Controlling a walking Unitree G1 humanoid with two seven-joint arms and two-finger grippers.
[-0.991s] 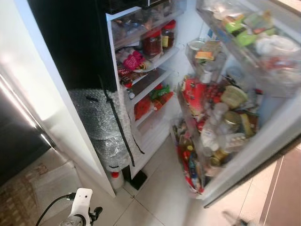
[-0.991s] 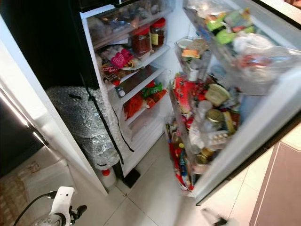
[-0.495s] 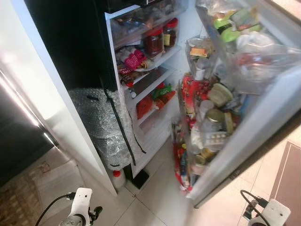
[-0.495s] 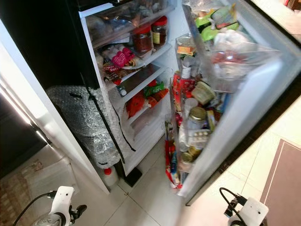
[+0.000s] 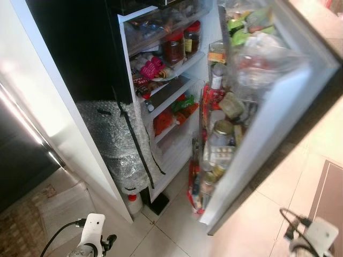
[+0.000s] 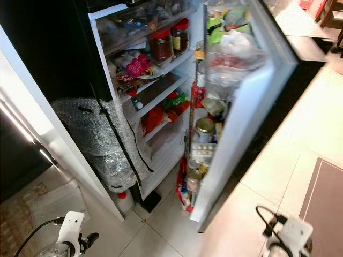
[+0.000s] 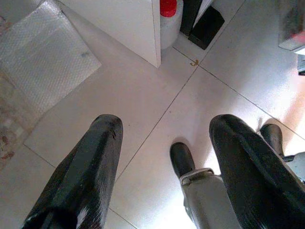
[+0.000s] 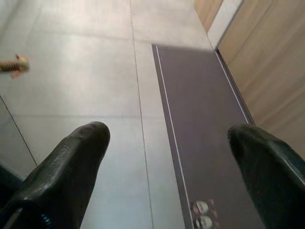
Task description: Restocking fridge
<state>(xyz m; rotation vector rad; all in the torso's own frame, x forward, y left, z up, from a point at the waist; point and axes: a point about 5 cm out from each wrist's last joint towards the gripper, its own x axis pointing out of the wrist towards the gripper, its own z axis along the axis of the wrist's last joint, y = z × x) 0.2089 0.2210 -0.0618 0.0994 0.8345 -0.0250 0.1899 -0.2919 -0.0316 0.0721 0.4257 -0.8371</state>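
The fridge door [image 6: 252, 112] stands partly swung, its racks crammed with jars, bottles and packets. It likely swings heavy with that load, and the glass could rattle, so its bare outer edge looks the safest place to push. 2 red-lidded jars [image 5: 182, 43] sit on an inner shelf. The left gripper [image 7: 164, 157] and right gripper [image 8: 167, 157] hang low over the tiled floor [image 8: 71, 71], both spread wide and empty.
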